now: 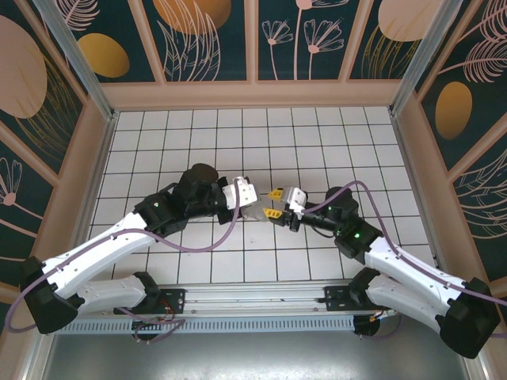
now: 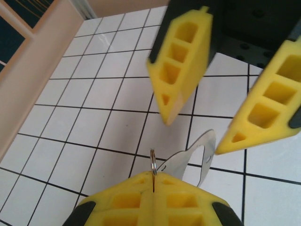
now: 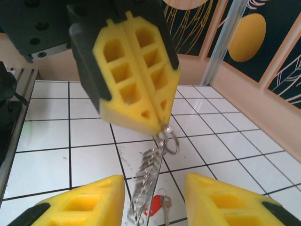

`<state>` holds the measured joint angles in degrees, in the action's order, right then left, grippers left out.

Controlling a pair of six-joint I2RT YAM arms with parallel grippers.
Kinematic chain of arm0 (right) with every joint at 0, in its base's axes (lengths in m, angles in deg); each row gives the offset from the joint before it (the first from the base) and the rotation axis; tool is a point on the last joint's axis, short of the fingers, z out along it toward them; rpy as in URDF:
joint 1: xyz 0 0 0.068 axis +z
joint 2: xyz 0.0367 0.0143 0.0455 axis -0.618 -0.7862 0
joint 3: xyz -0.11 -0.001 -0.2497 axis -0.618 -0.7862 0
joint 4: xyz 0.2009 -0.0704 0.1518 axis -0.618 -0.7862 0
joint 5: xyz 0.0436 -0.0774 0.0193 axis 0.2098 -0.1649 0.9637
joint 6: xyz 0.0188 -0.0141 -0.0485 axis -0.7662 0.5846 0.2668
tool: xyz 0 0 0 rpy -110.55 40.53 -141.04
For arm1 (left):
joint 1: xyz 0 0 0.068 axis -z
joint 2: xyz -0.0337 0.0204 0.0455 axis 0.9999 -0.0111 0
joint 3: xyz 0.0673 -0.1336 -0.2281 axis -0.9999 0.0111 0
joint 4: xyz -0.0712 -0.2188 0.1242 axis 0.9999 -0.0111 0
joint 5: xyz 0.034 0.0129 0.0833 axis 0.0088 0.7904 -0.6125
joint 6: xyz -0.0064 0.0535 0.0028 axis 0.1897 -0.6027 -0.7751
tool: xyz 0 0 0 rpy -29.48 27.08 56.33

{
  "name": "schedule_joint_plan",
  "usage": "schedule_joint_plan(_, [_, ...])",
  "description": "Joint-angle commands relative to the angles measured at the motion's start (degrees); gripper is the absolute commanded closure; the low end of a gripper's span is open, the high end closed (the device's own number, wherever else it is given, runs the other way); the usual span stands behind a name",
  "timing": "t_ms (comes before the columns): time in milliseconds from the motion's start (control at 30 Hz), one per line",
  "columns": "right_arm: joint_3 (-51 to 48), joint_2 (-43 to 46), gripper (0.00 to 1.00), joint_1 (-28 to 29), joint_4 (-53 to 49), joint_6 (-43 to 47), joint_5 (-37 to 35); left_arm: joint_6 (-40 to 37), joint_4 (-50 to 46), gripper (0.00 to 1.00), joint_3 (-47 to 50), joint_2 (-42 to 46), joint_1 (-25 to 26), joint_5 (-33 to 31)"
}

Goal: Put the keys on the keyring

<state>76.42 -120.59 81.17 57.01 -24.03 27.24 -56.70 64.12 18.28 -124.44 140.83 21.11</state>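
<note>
The left claw is pinching closed on the top of the keyring, which is hanging just in front of the spread jaws of the right claw, while the red key is lying on the bench below it.

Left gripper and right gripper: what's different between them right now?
The left gripper has its jaws pressed shut; the right gripper has its jaws apart. The left gripper pinches the keyring, which dangles from it; the right gripper clamps nothing, its jaws flanking the dangling end. Both have yellow, hollow-celled jaws and face each other above the white tiled table.
</note>
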Motion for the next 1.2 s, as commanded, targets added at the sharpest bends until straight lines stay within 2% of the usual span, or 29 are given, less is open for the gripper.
schedule_joint_plan(0, [2.6,-0.1,0.63,1.0,-2.6,2.9,-0.8,-1.6,-4.0,1.0,-2.6,-1.4,1.4,-1.1])
schedule_joint_plan(1000, [3.7,-2.2,0.79,2.2,-4.2,4.9,2.7,-1.5,-7.1,1.0,-5.0,-3.2,3.7,3.7])
schedule_joint_plan(1167, [3.8,-2.3,0.9,2.3,-4.6,5.4,3.2,-1.2,-6.7,1.0,-5.2,-3.5,3.7,3.9])
